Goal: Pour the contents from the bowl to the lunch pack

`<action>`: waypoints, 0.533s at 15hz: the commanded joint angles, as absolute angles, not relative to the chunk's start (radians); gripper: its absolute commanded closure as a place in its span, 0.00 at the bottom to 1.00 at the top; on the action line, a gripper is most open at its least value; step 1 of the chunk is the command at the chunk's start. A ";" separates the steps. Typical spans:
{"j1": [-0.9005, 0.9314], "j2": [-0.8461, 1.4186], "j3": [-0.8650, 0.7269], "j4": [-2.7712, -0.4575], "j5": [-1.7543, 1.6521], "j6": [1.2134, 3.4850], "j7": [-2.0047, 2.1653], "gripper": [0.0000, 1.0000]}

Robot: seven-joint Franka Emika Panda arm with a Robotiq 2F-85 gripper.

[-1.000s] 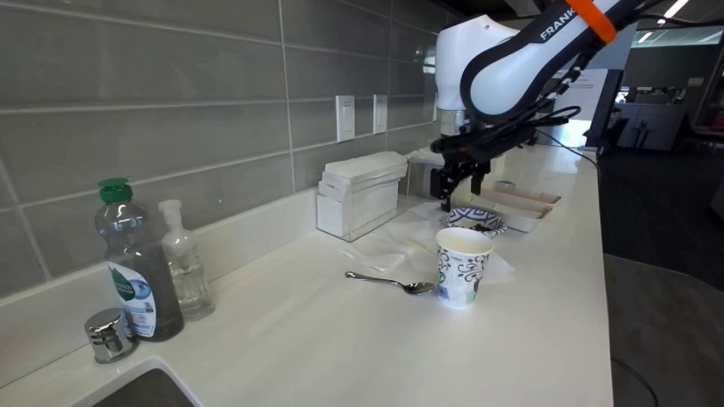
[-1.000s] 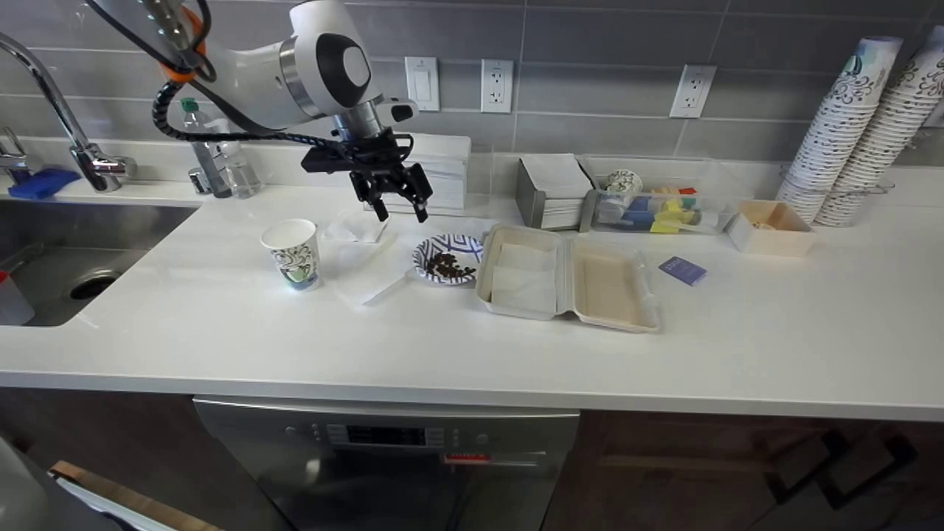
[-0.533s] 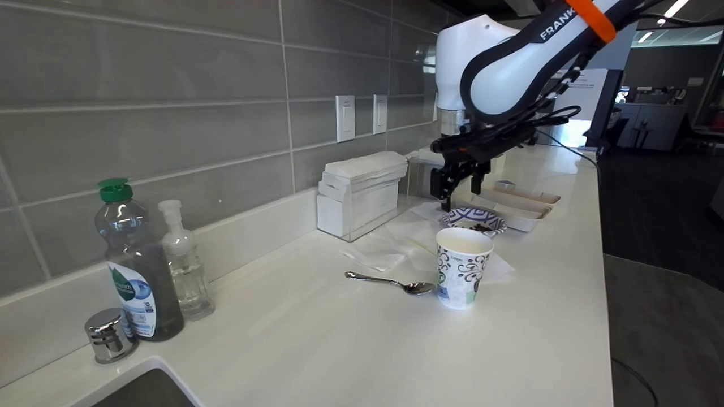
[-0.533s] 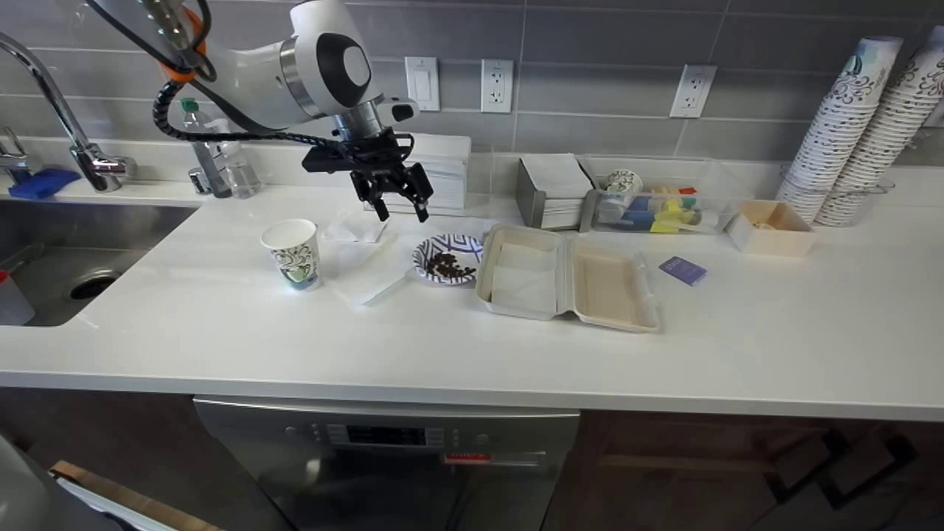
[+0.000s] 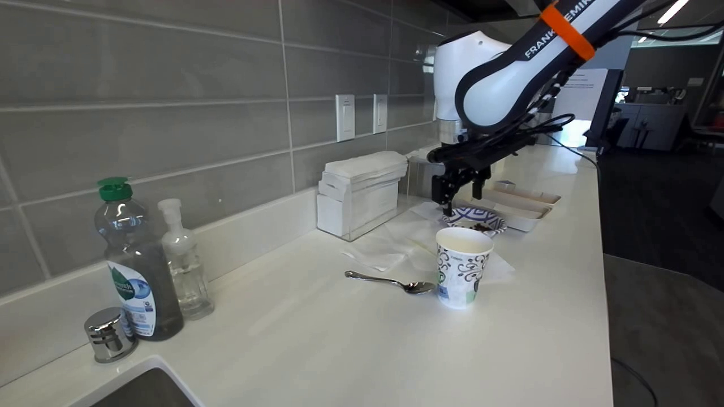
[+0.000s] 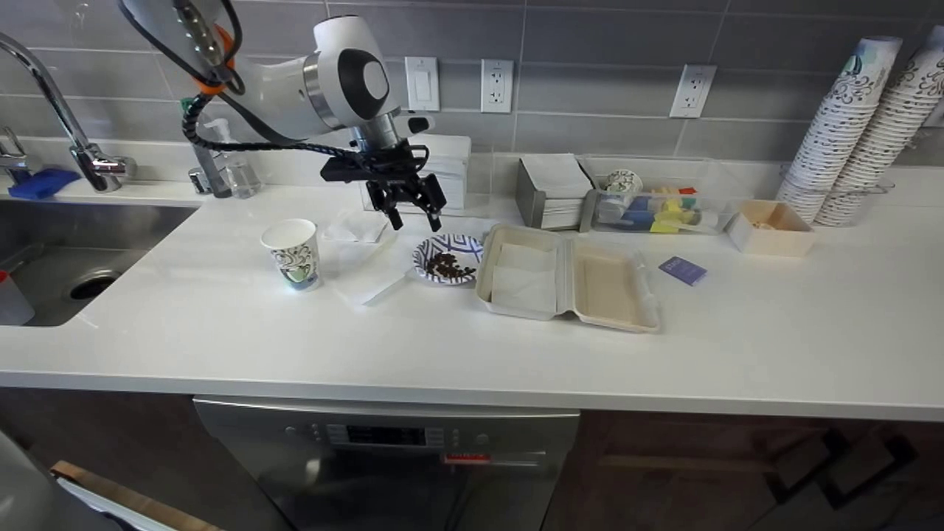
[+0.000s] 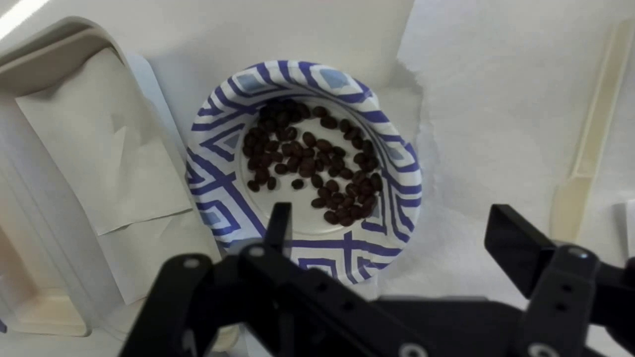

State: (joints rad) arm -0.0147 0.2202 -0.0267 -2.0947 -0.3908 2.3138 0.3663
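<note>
The arm [image 6: 284, 96] stoops over the worktop [image 6: 745, 335], its wrist [image 6: 376, 133] turned down, and the gripper [image 6: 416, 223] hangs above it, somewhere between the front and back edges, fingers [image 7: 516, 243] pointing down and spread well apart.

I had open table [image 6: 413, 339] in front, lunch pack [image 6: 606, 286] hemming one side of the bowl [image 6: 464, 246], paper cup [image 6: 291, 254] beyond the other, napkin holder [image 5: 370, 200] behind

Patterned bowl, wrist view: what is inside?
Coffee beans lie in the bowl, clumped in places, with some white bottom showing. The bottom beneath them is only partly covered; the gripper hides part of the wall.
</note>
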 commanded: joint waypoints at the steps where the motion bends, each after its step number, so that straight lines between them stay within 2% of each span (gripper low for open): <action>1: 0.011 0.295 -0.059 -2.037 -0.395 2.311 0.384 0.02; 2: 0.012 0.309 -0.062 -2.028 -0.388 2.317 0.381 0.10; 3: 0.015 0.322 -0.066 -2.019 -0.386 2.320 0.381 0.13; 7: 0.033 0.370 -0.079 -1.988 -0.389 2.318 0.393 0.48; 8: 0.039 0.381 -0.083 -1.982 -0.390 2.316 0.397 0.51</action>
